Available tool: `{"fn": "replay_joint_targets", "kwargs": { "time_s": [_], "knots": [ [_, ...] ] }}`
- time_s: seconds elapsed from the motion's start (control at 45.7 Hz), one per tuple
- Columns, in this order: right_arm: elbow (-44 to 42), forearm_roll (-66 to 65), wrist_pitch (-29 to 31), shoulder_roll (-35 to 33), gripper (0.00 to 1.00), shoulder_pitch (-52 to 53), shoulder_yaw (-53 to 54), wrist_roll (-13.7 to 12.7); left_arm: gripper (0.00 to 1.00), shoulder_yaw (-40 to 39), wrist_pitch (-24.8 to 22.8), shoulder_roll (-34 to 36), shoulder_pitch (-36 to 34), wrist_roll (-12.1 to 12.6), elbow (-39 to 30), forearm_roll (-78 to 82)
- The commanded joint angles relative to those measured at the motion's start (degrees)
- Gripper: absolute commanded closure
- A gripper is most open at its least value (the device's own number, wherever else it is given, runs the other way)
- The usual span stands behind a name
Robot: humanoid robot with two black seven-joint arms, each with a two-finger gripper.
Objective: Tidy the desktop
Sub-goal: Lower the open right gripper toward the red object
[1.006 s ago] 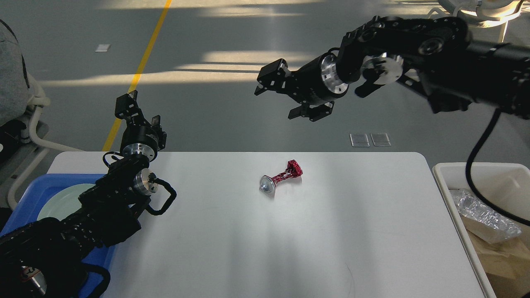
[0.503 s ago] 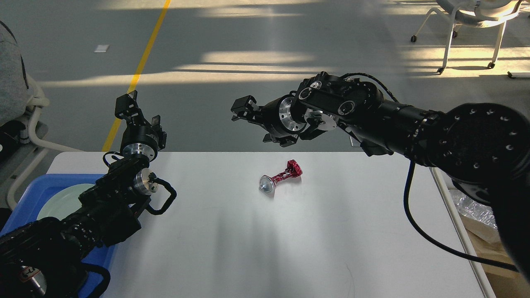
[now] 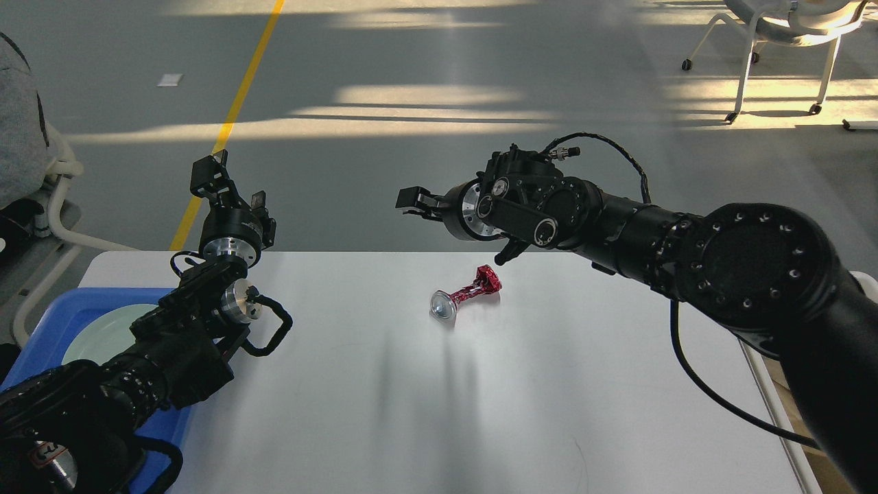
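Note:
The white desktop [image 3: 439, 412] fills the lower half of the head view. A crushed red can [image 3: 466, 293] with a silver end lies on its side near the desktop's far middle. My right gripper [image 3: 413, 202] hovers above the far edge, up and to the left of the can, not touching it. It is turned edge-on, so its fingers cannot be told apart. At the far left corner my left gripper [image 3: 232, 185] points upward, its fingers spread with nothing between them.
A blue tray [image 3: 41, 329] holding a pale plate [image 3: 103, 336] sits at the desktop's left edge under my left arm. A white bin's rim [image 3: 765, 381] shows at the right, mostly hidden by my right arm. A wheeled chair [image 3: 775, 27] stands far back right.
My right arm has swung down and left toward the can, and its gripper has rolled to an edge-on pose. The left arm and the can have not moved.

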Motion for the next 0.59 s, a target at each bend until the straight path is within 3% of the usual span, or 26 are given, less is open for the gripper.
{"fn": "replay_joint_targets", "kwargs": {
  "time_s": [0.0,0.109,0.394,0.459,0.569],
  "knots": [
    [-0.03,-0.45,-1.43,-0.08,0.00,-2.01,0.05,0.01,0.04,0.00,-0.03,0.00,0.00,0.00,0.00,0.00],
    [-0.03,-0.45,-3.45,-0.26,0.00,-4.12,0.22,0.62,0.04,0.00,-0.03,0.00,0.00,0.00,0.00,0.00],
    [0.15,-0.54,-4.86,-0.43,0.00,-8.25,0.13,5.37,0.04,0.00,-0.03,0.00,0.00,0.00,0.00,0.00],
    [0.06,-0.45,-4.86,-0.43,0.00,-9.13,-0.04,7.73,0.04,0.00,0.06,0.00,0.00,0.00,0.00,0.00],
    [-0.73,-0.54,-4.86,-0.52,0.00,-10.97,-0.13,14.32,0.04,0.00,0.06,0.00,0.00,0.00,0.00,0.00]
  ]
}}
